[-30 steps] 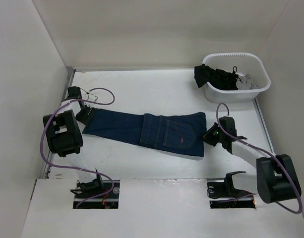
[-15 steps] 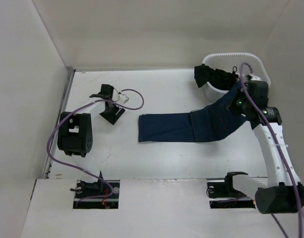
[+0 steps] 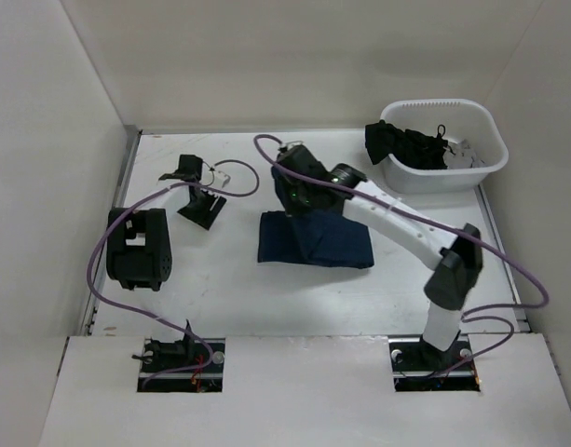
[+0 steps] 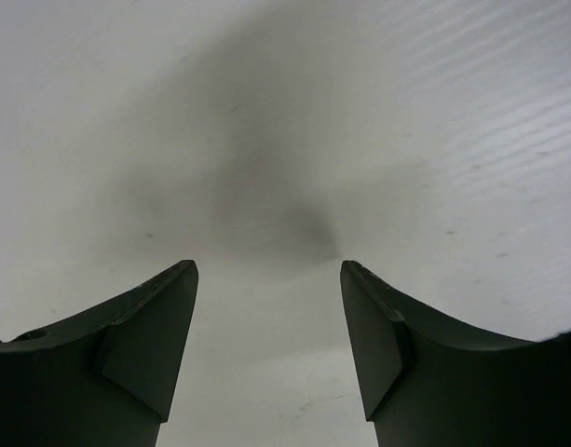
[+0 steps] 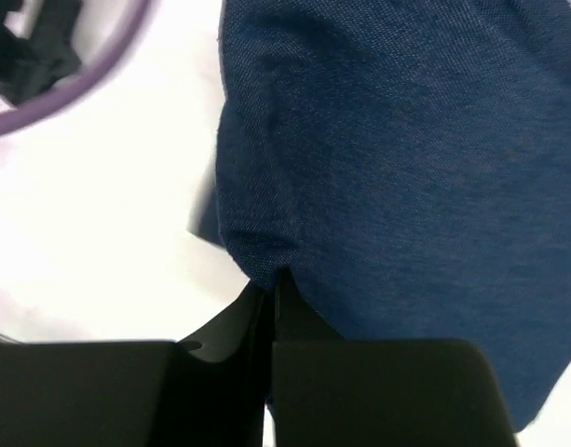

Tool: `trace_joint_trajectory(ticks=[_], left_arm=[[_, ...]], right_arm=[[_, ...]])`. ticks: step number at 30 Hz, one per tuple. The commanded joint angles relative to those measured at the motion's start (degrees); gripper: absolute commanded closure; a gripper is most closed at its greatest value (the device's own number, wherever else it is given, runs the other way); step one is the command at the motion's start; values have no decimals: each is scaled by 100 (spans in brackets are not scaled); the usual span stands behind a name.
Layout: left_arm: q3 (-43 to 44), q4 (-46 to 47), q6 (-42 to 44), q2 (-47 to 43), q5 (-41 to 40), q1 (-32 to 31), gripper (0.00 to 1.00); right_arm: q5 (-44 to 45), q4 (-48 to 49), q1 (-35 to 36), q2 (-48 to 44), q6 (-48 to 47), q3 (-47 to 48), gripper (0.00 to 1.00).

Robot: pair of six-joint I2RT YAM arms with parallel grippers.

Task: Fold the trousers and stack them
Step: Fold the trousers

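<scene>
The dark navy jeans (image 3: 315, 240) lie folded into a short rectangle at the middle of the table. My right gripper (image 3: 294, 191) hangs over their far left corner, shut on a pinch of the denim (image 5: 266, 251); the cloth (image 5: 406, 168) fills most of the right wrist view. My left gripper (image 3: 203, 209) is to the left of the jeans, apart from them. Its fingers (image 4: 145, 345) stand wide apart over bare white table, with nothing between them.
A white basket (image 3: 487, 168) with black garments (image 3: 406, 144) stands at the back right. A purple cable (image 3: 234, 182) loops by the left gripper. White walls close in the left, back and right sides.
My right gripper swung from the basket side leftward across the table with the jeans' end, folding them over into a shorter rectangle. The left gripper moved a short way to the right.
</scene>
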Motion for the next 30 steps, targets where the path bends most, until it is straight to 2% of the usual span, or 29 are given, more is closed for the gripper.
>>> trace_joint_trajectory(ticks=[1, 6, 8, 9, 10, 11, 12, 16, 19, 21, 25, 30], left_arm=[[225, 120, -134, 297, 124, 370, 38], [269, 207, -266, 640, 133, 651, 39], [295, 216, -275, 702, 133, 722, 39], [321, 216, -257, 720, 133, 748, 39], [330, 216, -231, 737, 133, 775, 39], [356, 216, -222, 737, 133, 801, 39], [391, 216, -213, 746, 133, 827, 39], [585, 190, -231, 729, 107, 1012, 39], [699, 155, -170, 554, -7, 1091, 40], [708, 199, -125, 308, -34, 1100, 40], [612, 102, -116, -263, 133, 838, 39], [252, 164, -204, -870, 195, 274, 37]], right_arm=[[166, 636, 171, 681, 154, 973, 100], [-44, 1155, 242, 1482, 338, 1362, 96], [-149, 1287, 242, 1728, 443, 1309, 88], [-220, 1339, 242, 1834, 470, 1292, 80], [-342, 1427, 242, 1939, 470, 1283, 66], [-509, 1558, 286, 2027, 479, 1291, 44], [-780, 1751, 347, 2098, 488, 1300, 0], [-2099, 2962, 628, 1881, 138, 1249, 0], [-2172, 4052, 734, 942, -83, 224, 0], [-1840, 4476, 665, 247, 196, -821, 0], [-1109, 4207, -248, -817, 1101, -2852, 0], [-652, 3512, -1250, -1819, 1270, -4244, 0]])
